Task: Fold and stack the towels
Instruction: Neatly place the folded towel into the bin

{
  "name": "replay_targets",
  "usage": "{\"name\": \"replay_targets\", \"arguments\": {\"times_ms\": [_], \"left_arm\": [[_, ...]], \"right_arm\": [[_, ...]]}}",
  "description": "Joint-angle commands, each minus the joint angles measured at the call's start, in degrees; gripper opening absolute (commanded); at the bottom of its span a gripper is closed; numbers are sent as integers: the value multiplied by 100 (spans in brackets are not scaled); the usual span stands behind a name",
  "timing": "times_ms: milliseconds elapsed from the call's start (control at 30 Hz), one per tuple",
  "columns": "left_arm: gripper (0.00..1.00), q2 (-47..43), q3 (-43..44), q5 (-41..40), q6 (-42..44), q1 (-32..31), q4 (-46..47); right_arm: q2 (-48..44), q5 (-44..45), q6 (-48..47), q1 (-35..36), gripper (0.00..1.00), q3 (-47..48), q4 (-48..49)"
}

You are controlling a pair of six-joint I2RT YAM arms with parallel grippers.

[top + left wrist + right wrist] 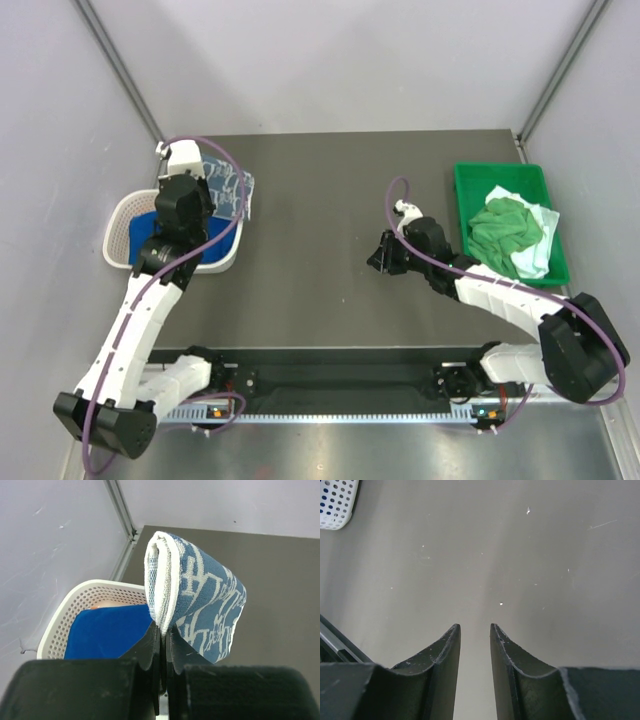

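Looks like the stacking step. Holding a folded blue-and-white print towel [200, 600] in the left gripper [162, 635], jaws pinched tight on the layered edges, fold uppermost. Hanging it clear of the table [330, 300] near the far left corner, above the far side of the white mesh basket [118, 215] and partly past its rim. Inside that basket, lying flat, a folded royal blue towel [107, 632]. Behind it, a sliver of something orange, too small to name.

Next, probably: bringing the print towel toward the near edge until centred above the blue one, lowering until touching, then parting the jaws and lifting straight out so as not to drag the fold open. Calls for keeping the bundle level and square to the basket walls.

Holding the right gripper [475, 630] over the middle of the table, jaws part-way apart, gripping nothing, only bare surface below. After the drop, likely reaching to the green tray [500, 170] at the far right corner for the next cloth.

Counting four towels for certain:
- one print, in the grip
- one royal blue, in the basket
- one bright green towel [505, 228], crumpled in the tray
- one pale white towel [535, 255], crumpled under and beside the green

Two folded, two not yet. One basket, one tray, two grippers.
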Motion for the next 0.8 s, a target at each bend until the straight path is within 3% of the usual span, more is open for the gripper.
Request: {"name": "replay_targets", "arguments": {"times_ms": [0,233,567,767], "left_arm": [[0,-145,295,384,-10,35,-308],[0,-198,673,639,-186,35,-818],[0,-58,902,-142,-221,114,-1275],[0,83,472,-240,-317,535,-1250]], "right_arm": [[-145,23,-30,32,31,288,86],[-198,75,-39,85,31,341,33],[-163,137,-21,172,30,385,15],[-58,146,-21,252,31,411,42]]}}
